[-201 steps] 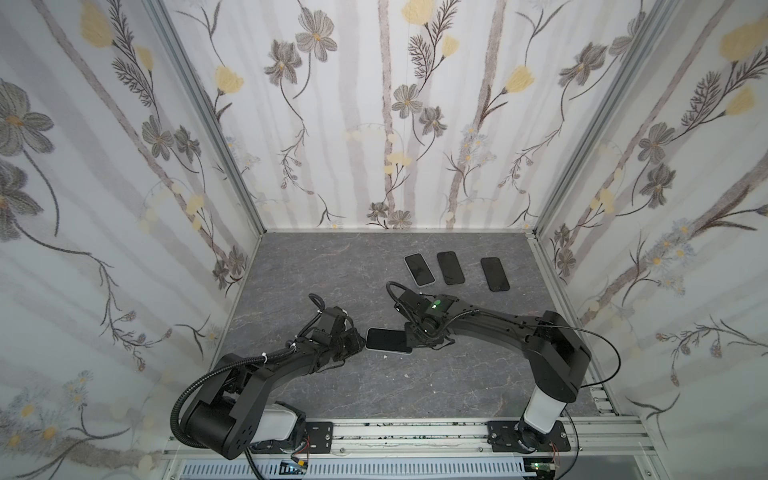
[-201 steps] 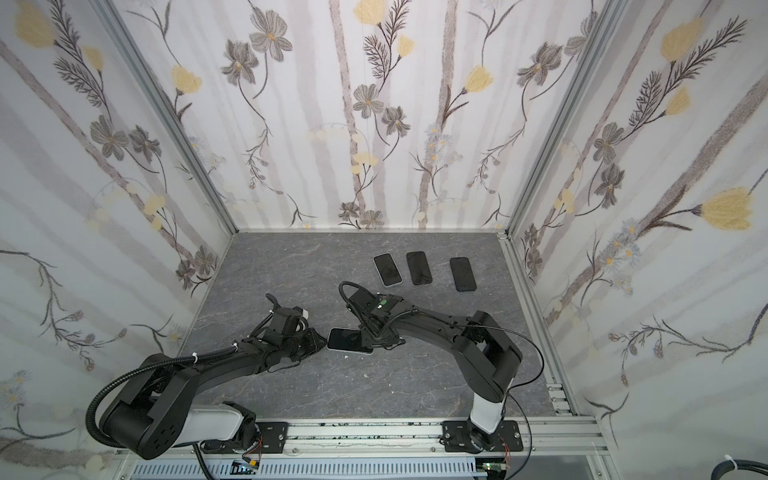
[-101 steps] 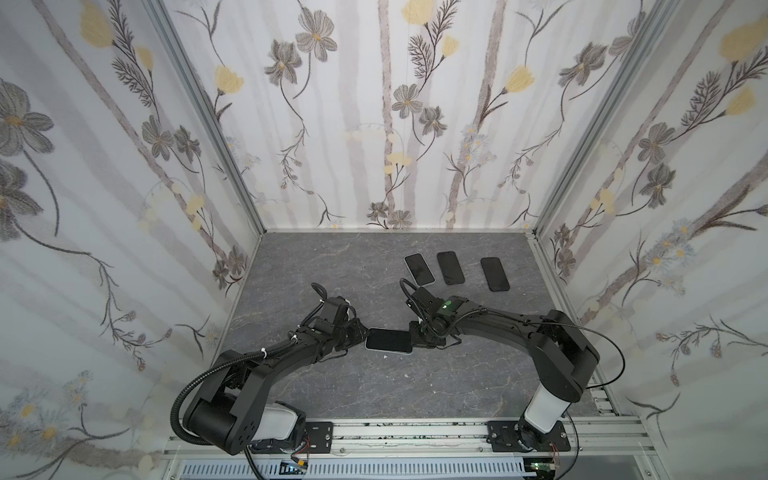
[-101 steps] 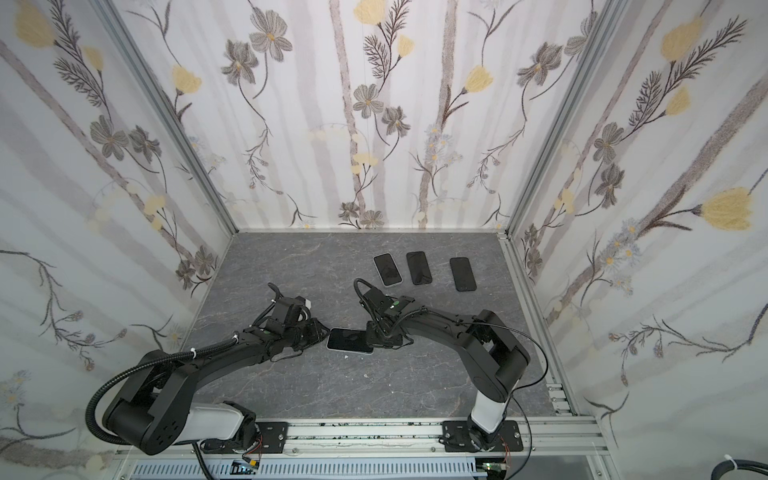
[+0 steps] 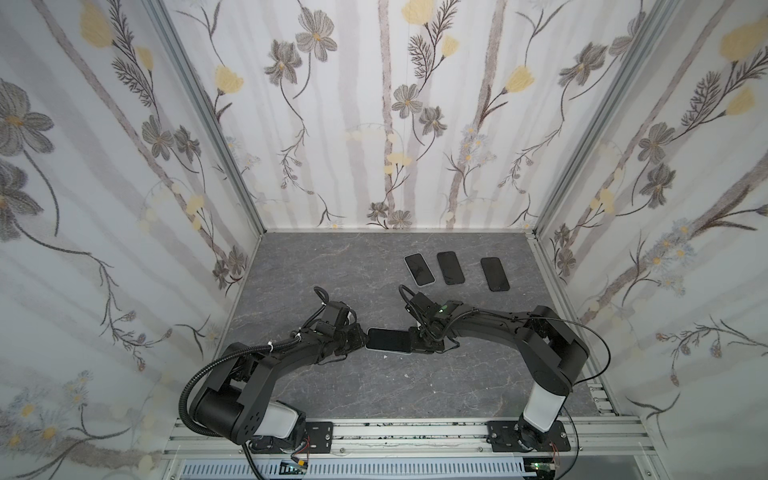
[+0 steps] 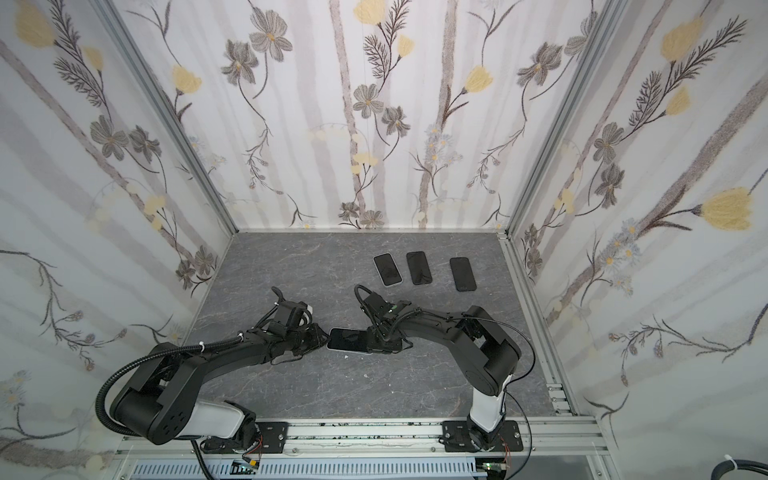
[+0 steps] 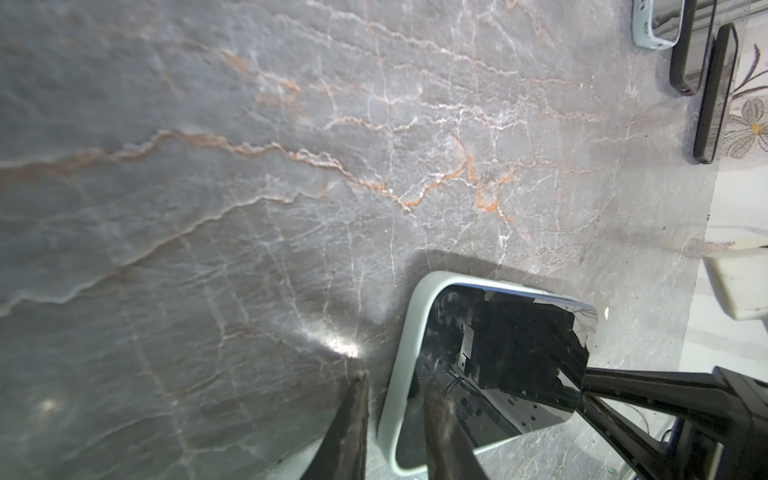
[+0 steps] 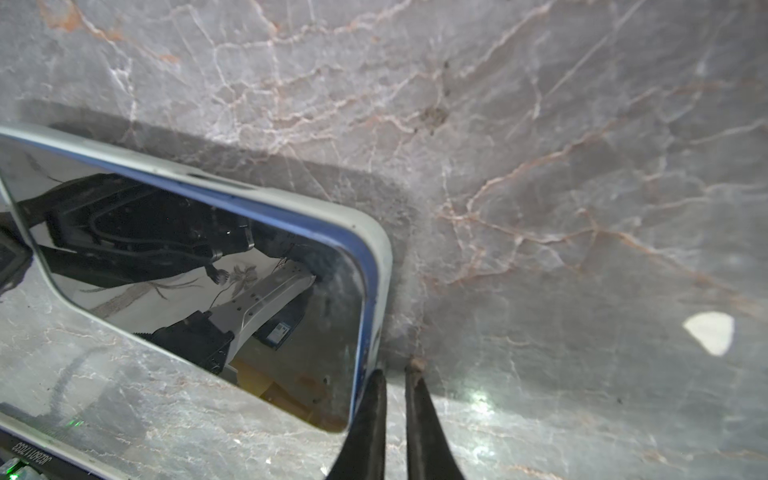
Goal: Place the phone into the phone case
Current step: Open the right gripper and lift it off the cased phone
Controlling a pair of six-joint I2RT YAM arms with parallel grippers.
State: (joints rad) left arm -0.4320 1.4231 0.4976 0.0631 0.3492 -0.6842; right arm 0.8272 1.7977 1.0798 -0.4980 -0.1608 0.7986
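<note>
A dark-screened phone [image 5: 388, 340] [image 6: 348, 340] lies flat mid-table inside a pale phone case. In the wrist views the case rim [image 7: 405, 374] [image 8: 380, 266] wraps both ends of the phone. The phone's blue edge [image 8: 368, 291] shows just inside the rim. My left gripper [image 5: 365, 338] [image 6: 326, 338] [image 7: 397, 380] is at the left end and narrowly open. One of its fingers is outside the rim and the other over the screen. My right gripper [image 5: 412, 343] [image 6: 372, 343] [image 8: 396, 368] is at the right end, narrowly open and empty. One of its fingers touches the rim.
Three more dark phones [image 5: 419, 269] [image 5: 450, 267] [image 5: 494, 274] lie in a row at the back right, away from both arms. The patterned walls enclose the grey marble table [image 5: 332, 266] on three sides. A small white speck [image 8: 708, 332] lies beyond the right gripper.
My left gripper has stayed at the phone's left end. My right gripper has shifted only slightly at the right end. The phone has stayed in place.
</note>
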